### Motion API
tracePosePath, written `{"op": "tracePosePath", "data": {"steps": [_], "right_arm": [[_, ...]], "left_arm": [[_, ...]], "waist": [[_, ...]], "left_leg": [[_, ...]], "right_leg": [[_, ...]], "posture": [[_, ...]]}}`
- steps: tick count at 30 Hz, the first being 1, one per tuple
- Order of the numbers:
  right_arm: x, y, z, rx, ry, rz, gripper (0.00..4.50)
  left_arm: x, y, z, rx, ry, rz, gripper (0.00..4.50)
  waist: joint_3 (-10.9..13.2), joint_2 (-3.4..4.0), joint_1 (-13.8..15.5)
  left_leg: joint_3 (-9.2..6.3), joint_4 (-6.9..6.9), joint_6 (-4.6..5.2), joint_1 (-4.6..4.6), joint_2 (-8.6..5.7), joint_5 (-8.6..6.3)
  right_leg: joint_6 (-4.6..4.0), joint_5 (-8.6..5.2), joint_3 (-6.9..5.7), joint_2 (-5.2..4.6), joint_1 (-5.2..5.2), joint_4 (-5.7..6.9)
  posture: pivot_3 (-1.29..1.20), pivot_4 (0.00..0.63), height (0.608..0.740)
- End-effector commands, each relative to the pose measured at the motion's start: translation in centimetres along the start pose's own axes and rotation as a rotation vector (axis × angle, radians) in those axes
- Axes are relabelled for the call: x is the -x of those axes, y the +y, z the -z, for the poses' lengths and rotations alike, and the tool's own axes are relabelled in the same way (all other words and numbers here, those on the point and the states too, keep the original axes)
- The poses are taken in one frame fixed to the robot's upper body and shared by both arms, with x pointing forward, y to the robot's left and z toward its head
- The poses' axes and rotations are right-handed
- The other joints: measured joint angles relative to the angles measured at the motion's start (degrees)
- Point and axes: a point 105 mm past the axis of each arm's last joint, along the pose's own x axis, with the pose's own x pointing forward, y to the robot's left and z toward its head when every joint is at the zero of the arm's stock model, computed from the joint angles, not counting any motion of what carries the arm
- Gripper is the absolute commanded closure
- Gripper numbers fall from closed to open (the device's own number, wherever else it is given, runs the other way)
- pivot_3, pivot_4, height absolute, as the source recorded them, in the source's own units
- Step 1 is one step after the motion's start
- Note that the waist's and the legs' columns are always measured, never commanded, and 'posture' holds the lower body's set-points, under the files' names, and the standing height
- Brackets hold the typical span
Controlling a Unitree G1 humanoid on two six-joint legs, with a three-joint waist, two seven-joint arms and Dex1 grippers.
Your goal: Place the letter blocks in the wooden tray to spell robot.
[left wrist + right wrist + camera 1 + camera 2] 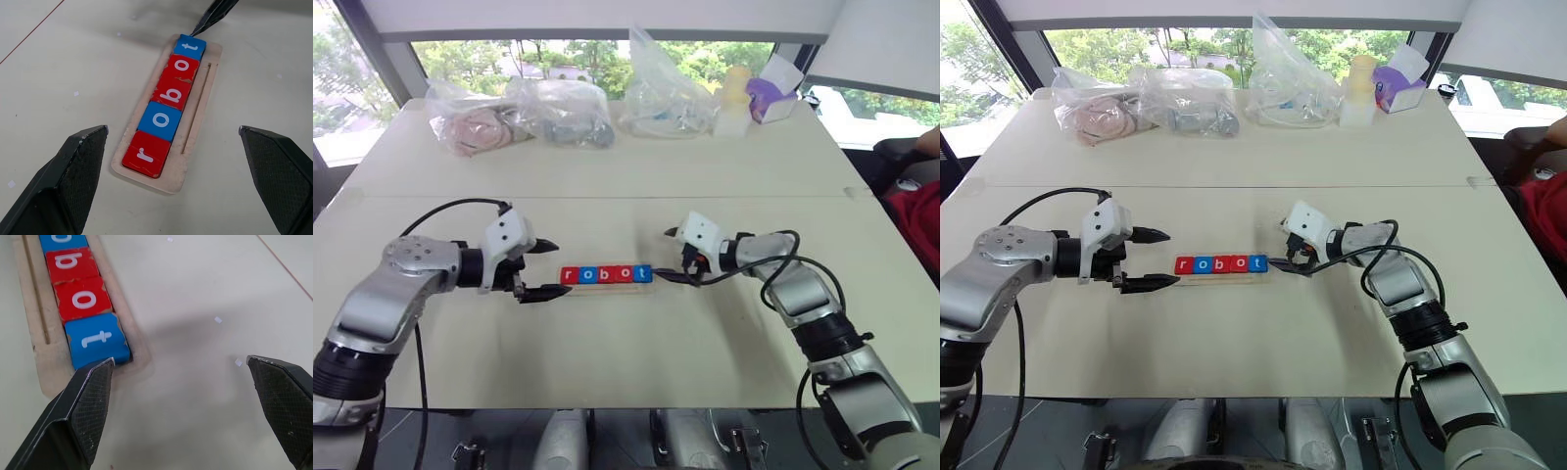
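Both jaws stood wide apart and empty, one at each end of the finished row.

Letter blocks (168, 104) lay in the wooden tray (198, 125), reading r-o-b-o-t, long axis running from my left gripper (540, 269) to my right gripper (672, 257); the tray sat mid-table (626, 372) between them; my right gripper was the nearer, one fingertip (88, 391) touching or just beside the t block (95, 339); my left hung just off the r end; I judged the spelling done, so the next move was to back straight away along that axis; plastic bags (558, 110) lay close together at the far edge.
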Motion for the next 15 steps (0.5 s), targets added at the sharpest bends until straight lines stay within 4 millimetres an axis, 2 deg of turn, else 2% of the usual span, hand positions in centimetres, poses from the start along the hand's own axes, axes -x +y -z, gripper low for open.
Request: {"op": "tracePosePath", "data": {"steps": [1,9,12,15], "right_arm": [[-0.3,-0.1,-0.8,0.023,-0.030,0.006,0.04],[-0.3,-0.4,-1.0,0.022,-0.038,0.019,0.04],[1.5,-2.0,-1.1,0.007,-0.038,0.081,0.04],[3.2,-1.9,-1.8,-0.067,-0.069,0.069,0.04]], "left_arm": [[0.6,0.3,-1.2,-0.038,-0.024,-0.025,0.00],[0.7,0.3,-1.2,-0.033,-0.022,-0.034,0.00],[1.5,0.5,-1.2,-0.011,-0.033,-0.052,0.00],[2.5,0.4,-1.1,0.030,-0.056,-0.064,0.00]], "waist": [[0.0,0.00,0.0],[0.0,0.00,-0.1],[0.0,0.00,0.0],[0.0,0.01,0.1]], "left_leg": [[0.00,0.00,0.00,0.00,0.00,0.00],[0.00,0.00,0.00,0.01,0.01,0.00],[0.00,0.00,0.00,0.01,0.01,0.00],[0.00,0.00,0.00,-0.02,0.00,0.00]], "right_leg": [[0.00,0.00,0.00,0.00,0.00,0.00],[0.00,0.00,0.00,0.01,0.00,0.01],[0.00,0.00,0.00,0.01,0.00,0.01],[0.00,0.00,0.00,-0.03,-0.02,0.00]], "posture": [[0.00,0.150,0.735],[0.00,0.150,0.735],[0.00,0.150,0.735],[0.00,0.150,0.735]]}}
